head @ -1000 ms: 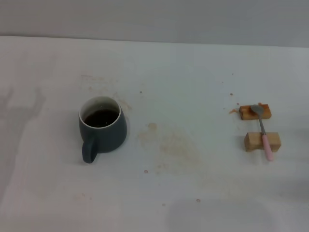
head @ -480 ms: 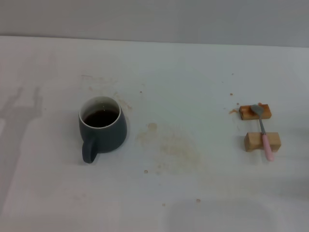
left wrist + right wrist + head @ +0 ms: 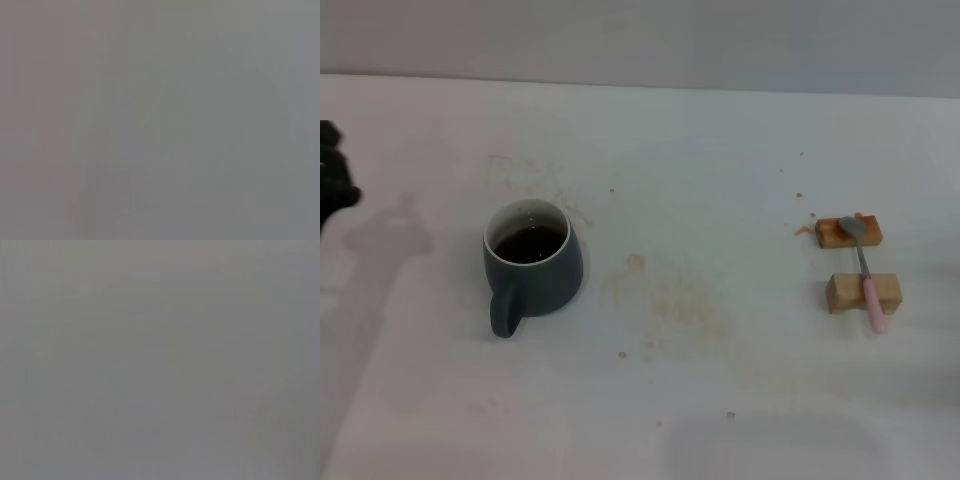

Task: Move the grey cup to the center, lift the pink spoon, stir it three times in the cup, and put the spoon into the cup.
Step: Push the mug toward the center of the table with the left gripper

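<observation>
The grey cup (image 3: 533, 262) stands upright on the left half of the white table, holding dark brown liquid, its handle turned toward me. Far to its right the pink spoon (image 3: 867, 272) lies across two small tan wooden blocks (image 3: 861, 292), metal bowl on the far block and pink handle over the near one. The dark tip of my left gripper (image 3: 332, 185) shows at the left edge of the head view, well apart from the cup. My right gripper is out of view. Both wrist views show only blank grey.
The white table (image 3: 700, 400) carries faint brown stains (image 3: 670, 298) between cup and spoon. Its far edge meets a grey wall along the top of the head view.
My left gripper has come into the head view at the left edge, and its shadow on the table has shifted toward the cup. Cup and spoon have not moved.
</observation>
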`<action>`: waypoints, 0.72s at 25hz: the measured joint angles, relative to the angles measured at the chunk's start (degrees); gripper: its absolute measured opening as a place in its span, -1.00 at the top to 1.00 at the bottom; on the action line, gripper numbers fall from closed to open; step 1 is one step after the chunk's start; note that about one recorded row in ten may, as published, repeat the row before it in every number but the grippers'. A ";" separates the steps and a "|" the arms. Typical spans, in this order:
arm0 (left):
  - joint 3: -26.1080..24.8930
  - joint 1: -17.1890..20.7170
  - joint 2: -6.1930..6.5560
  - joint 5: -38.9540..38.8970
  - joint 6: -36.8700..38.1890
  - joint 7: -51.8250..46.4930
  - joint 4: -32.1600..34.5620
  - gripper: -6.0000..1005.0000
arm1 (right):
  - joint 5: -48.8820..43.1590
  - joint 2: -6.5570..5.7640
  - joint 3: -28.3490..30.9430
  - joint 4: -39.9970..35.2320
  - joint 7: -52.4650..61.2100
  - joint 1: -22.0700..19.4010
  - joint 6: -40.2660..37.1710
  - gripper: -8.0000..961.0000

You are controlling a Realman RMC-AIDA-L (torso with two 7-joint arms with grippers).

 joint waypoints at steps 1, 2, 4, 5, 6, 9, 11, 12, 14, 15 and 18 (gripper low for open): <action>2.57 -0.13 0.32 0.02 -0.06 -0.11 -0.11 0.79 | 0.00 0.00 0.09 0.00 0.00 0.01 0.05 -0.30; 5.04 -0.47 0.67 0.02 -0.37 -0.57 -0.16 0.82 | 0.00 0.00 0.21 -0.02 0.00 0.03 0.14 -0.30; 6.20 -0.70 0.85 0.02 -0.59 -0.91 -0.17 0.88 | 0.00 0.00 0.39 -0.07 0.00 0.20 0.39 -0.30; 6.68 -0.87 0.93 0.06 -0.93 -1.27 -0.17 0.91 | 0.00 0.00 0.41 -0.08 0.00 0.30 0.55 -0.30; 6.68 -0.87 0.93 0.06 -0.93 -1.27 -0.17 0.94 | 0.00 0.00 0.41 -0.08 0.00 0.38 0.66 -0.30; 12.40 -2.69 4.09 0.32 -6.25 -9.53 -1.93 0.99 | 0.00 0.00 0.41 -0.09 0.00 0.45 0.94 -0.30; 12.84 -2.79 4.42 0.32 -6.84 -10.50 -2.19 0.99 | 0.00 0.00 0.40 -0.09 0.00 0.45 1.34 -0.30; 13.71 -3.04 5.30 0.37 -8.09 -12.01 -3.05 0.99 | 0.00 0.00 0.40 -0.08 0.00 0.45 1.57 -0.30; 14.72 -3.62 6.88 0.72 -10.25 -14.18 -4.37 0.99 | 0.00 0.03 0.40 -0.08 0.00 0.44 2.14 -0.30; 15.21 -4.02 7.75 1.20 -11.25 -15.39 -4.79 0.99 | 0.00 0.04 0.40 -0.08 0.00 0.45 2.25 -0.30; 18.20 -5.25 10.19 2.13 -12.52 -19.09 -5.05 0.99 | 0.00 0.09 0.40 -0.09 0.00 0.45 2.32 -0.30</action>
